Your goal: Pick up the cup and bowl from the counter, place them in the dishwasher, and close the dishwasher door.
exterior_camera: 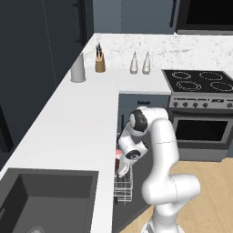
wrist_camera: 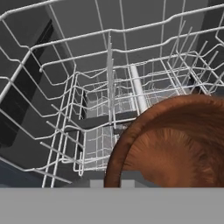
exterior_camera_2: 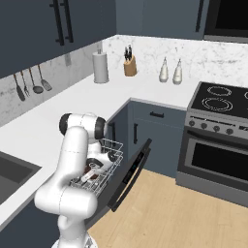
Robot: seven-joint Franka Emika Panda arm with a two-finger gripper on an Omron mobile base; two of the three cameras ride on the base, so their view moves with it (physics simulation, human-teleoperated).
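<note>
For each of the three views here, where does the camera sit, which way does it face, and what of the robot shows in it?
Left base view: behind the arm on its left, looking forward and down along the counter to the stove; the white arm rises at lower right.
Right base view: behind on its right, facing the open dishwasher door and wire rack; the arm rises at lower left.
Hand view: on the hand, looking down into the rack past the bowl.
All three share the rack.

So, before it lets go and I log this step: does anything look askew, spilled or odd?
Nothing spilled or damaged. The bowl hangs tilted over the wire rack, rim between the gripper's fingers; the dishwasher door stands open.
</note>
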